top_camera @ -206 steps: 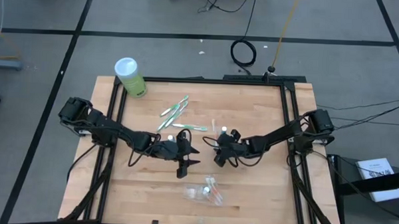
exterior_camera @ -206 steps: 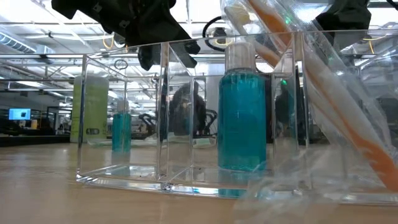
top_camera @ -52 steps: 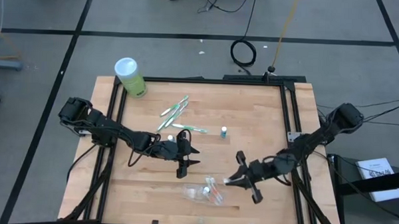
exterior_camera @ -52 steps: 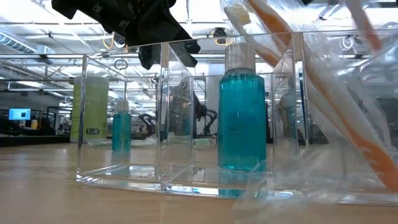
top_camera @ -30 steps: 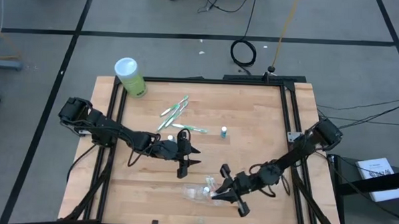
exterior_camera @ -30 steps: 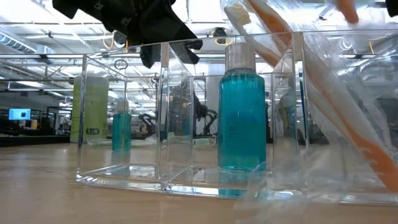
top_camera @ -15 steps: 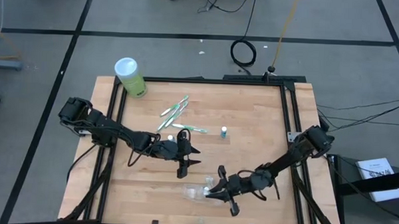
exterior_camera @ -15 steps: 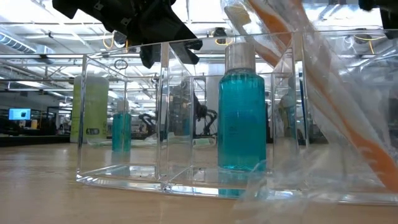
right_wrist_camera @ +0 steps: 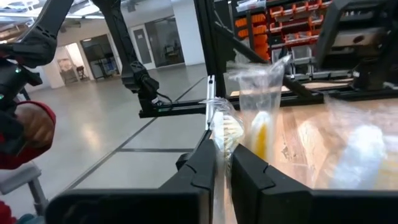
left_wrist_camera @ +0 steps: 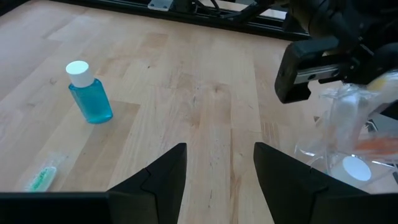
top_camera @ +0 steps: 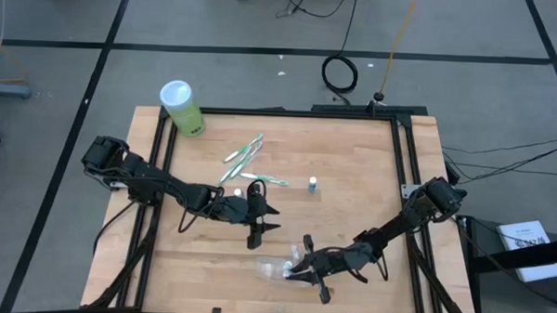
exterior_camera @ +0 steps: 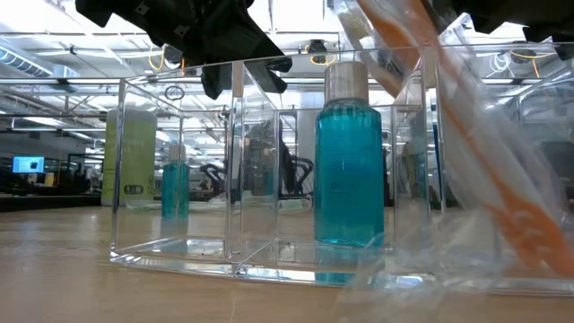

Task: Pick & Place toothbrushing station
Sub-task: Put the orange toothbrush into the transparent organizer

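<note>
We note a pale blond wooden table point(top_camera: 371, 160) with a visible plank grain, framed by black rails point(top_camera: 280, 112). Both arms are black — the left gripper point(top_camera: 260, 223) and right gripper point(top_camera: 304, 262) match. The toothbrushes point(top_camera: 244, 153) are green and white. One small bottle point(top_camera: 312, 185) is teal-blue with a white cap; the left wrist view shows the same colours point(left_wrist_camera: 89, 93). The tall cup point(top_camera: 182, 107) is lime green with a white lid. The pouch point(top_camera: 284, 268) is clear, with an orange strip point(exterior_camera: 457, 117) inside. The organiser point(exterior_camera: 269, 161) is colourless — the bottle point(exterior_camera: 348, 161) seen through it is teal, silver-capped. The floor point(top_camera: 218, 24) is grey with black lines.
</note>
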